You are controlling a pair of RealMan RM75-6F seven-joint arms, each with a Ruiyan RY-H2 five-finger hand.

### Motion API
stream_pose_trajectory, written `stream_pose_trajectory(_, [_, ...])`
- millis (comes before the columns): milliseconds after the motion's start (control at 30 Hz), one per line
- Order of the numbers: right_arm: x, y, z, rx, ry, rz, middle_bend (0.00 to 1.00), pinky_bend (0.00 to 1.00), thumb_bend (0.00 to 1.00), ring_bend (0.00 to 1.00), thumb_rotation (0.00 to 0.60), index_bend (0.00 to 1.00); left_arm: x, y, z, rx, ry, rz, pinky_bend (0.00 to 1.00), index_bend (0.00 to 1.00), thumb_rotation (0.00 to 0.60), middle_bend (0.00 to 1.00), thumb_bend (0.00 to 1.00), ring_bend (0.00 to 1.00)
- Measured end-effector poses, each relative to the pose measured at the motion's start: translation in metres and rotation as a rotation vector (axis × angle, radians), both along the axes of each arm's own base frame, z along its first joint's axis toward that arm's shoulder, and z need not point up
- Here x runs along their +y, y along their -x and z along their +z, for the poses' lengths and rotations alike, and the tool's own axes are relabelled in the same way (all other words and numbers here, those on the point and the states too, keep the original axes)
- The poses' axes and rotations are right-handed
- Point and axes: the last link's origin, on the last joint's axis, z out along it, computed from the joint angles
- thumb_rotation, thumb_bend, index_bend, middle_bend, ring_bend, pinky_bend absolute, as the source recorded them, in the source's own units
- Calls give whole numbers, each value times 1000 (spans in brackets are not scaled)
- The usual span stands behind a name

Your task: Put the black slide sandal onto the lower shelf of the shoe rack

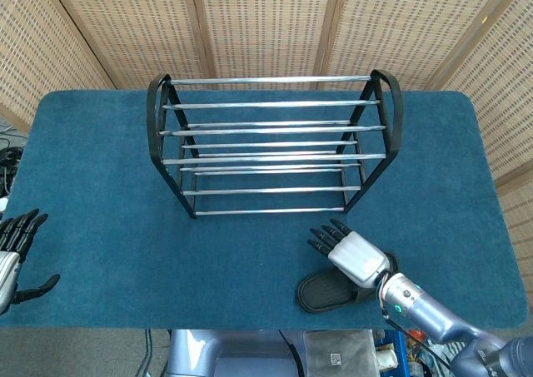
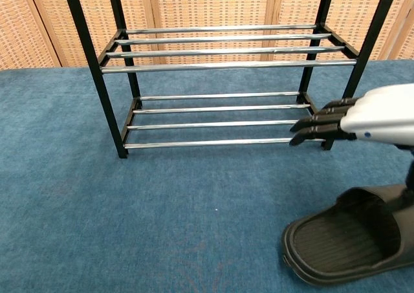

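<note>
The black slide sandal (image 1: 330, 292) lies flat on the blue carpet near the front edge, right of centre; in the chest view the sandal (image 2: 349, 244) sits at the bottom right. My right hand (image 1: 350, 252) hovers just above its strap end with fingers straight and apart, pointing left, holding nothing. Seen from the chest, the right hand (image 2: 362, 118) hangs in front of the rack's right leg. The shoe rack (image 1: 271, 144) stands at mid-table, and its lower shelf (image 2: 223, 119) of chrome bars is bare. My left hand (image 1: 17, 256) is open at the far left edge.
The blue carpeted table (image 1: 108, 194) runs out to woven screens (image 1: 266, 19) behind the rack. The rack's upper shelf (image 2: 226, 44) holds nothing. Black side frames (image 2: 107, 92) bound the shelves at either end.
</note>
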Motion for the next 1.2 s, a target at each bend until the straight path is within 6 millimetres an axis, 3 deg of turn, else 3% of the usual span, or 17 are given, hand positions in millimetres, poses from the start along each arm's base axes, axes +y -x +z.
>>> stream_pose_trajectory(233, [32, 4, -8, -50, -114, 40, 0, 0, 0, 0, 600, 0, 0, 0, -1, 1, 0, 0, 0, 0, 600, 0, 239, 0])
stream_pose_trajectory(433, [43, 10, -25, -56, -125, 25, 0, 0, 0, 0, 600, 0, 0, 0, -1, 1, -1, 2, 0, 0, 600, 0, 239, 0])
stream_pose_trajectory(733, [36, 18, -56, -75, -50, -69, 0, 0, 0, 0, 600, 0, 1, 0, -1, 1, 1, 2, 0, 0, 600, 0, 239, 0])
stream_pose_trajectory(1200, [34, 31, -65, 5, -19, -81, 0, 0, 0, 0, 600, 0, 2, 0, -2, 7, 3, 4, 0, 0, 600, 0, 239, 0])
